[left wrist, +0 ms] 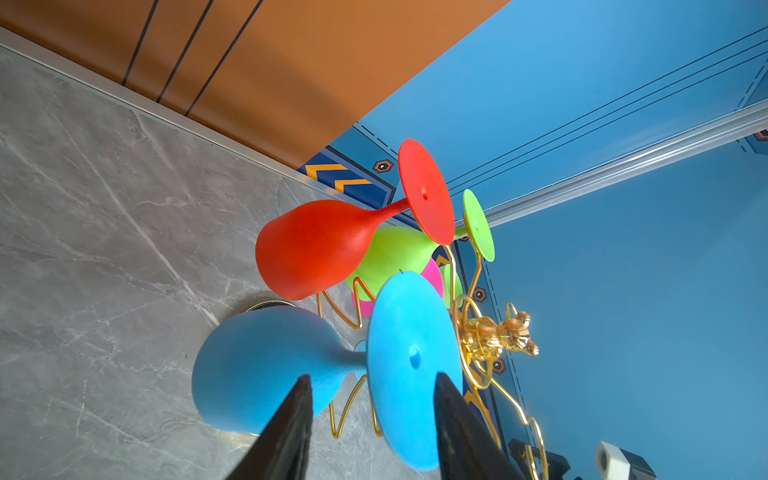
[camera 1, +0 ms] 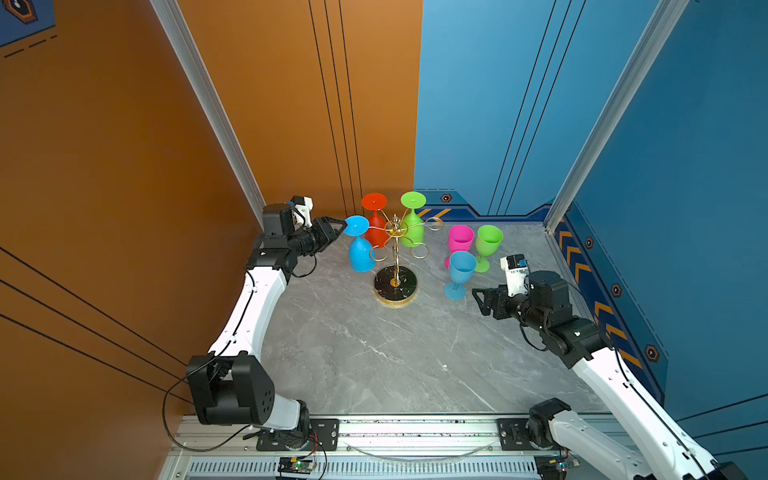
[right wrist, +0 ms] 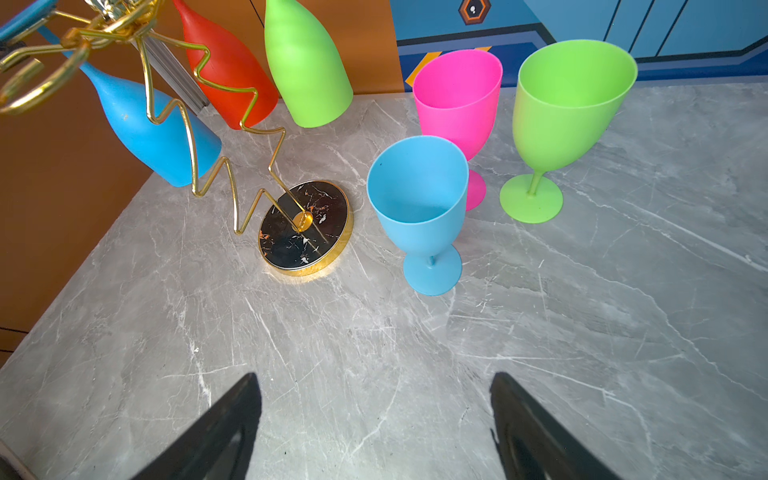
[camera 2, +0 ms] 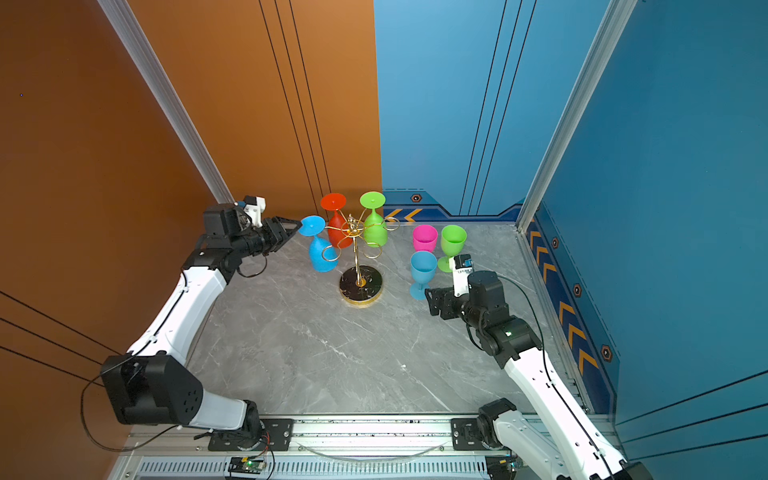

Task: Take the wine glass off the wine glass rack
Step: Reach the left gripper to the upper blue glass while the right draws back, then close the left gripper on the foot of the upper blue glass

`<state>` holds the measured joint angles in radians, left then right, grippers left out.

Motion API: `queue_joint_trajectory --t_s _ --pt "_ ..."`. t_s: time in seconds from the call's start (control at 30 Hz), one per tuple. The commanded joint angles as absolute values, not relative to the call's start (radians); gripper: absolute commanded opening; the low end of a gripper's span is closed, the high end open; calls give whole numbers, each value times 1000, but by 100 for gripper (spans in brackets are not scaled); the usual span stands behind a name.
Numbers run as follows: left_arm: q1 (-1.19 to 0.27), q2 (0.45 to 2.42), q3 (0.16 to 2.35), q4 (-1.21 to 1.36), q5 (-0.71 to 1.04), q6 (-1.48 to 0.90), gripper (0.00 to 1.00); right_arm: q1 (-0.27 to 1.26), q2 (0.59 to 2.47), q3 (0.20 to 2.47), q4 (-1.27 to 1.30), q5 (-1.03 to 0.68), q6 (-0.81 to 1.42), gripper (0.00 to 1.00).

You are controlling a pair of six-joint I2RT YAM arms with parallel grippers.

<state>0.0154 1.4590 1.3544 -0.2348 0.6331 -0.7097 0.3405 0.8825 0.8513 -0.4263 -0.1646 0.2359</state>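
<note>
Top views: blue wine glass (camera 1: 360, 254) hangs upside down on the wine glass rack (camera 1: 395, 286), beside the left gripper (camera 1: 342, 227). Left wrist: jaws spread around its foot, not pinching. Looks light, slippery plastic; grab the foot. Right wrist: right gripper (right wrist: 374, 380) spread, empty, apart from the rack.

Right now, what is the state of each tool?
Left tool: open, around the foot of the hanging blue plastic wine glass.
Right tool: open, empty.
</note>
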Motion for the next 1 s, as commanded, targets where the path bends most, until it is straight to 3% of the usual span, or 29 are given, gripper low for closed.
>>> queue_joint_trajectory --t_s 0.0,0.97 --pt "7 1476 1361 -212 644 -727 47 345 862 841 -431 -157 234 87" --pt "-8 1499 1390 -161 668 -809 7 345 859 839 -425 -147 239 87"
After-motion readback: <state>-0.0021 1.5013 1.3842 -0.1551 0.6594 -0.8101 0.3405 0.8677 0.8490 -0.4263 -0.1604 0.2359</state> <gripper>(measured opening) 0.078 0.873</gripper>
